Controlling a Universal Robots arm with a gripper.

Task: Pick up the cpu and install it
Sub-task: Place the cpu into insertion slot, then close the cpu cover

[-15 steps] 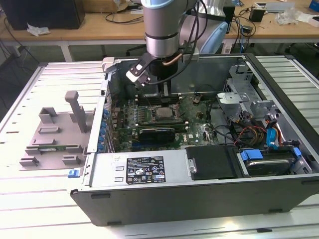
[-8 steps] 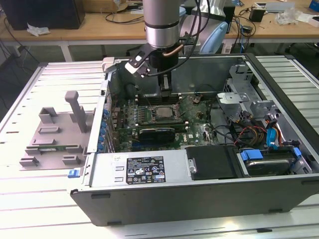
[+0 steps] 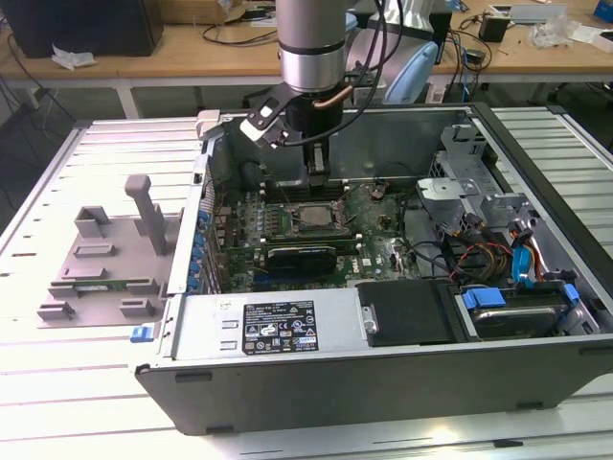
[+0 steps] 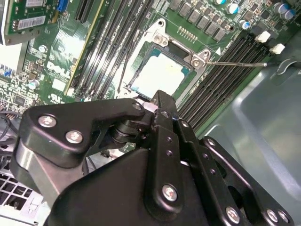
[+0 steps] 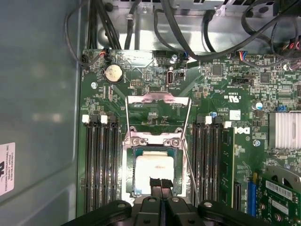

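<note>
The cpu (image 5: 153,165) is a flat square chip with a silvery-white top, lying flat in the open motherboard socket (image 5: 133,141) inside the computer case. It also appears in the second wrist view as the cpu (image 4: 162,73) and in the exterior view as the cpu (image 3: 308,217). My gripper (image 5: 160,182) hangs just above the chip's near edge with its two thin fingers pressed together and nothing between them. The exterior view puts the gripper (image 3: 317,180) a little above the socket. The socket's metal load plate (image 5: 159,108) stands flipped open.
The open case's wall (image 3: 402,134) surrounds the motherboard. Black memory slots (image 5: 101,160) flank the socket, and a thin socket lever (image 5: 188,165) runs beside it. Drive bays and cables (image 3: 498,240) fill the exterior view's right. A grey tray (image 3: 96,259) lies outside the case on the exterior view's left.
</note>
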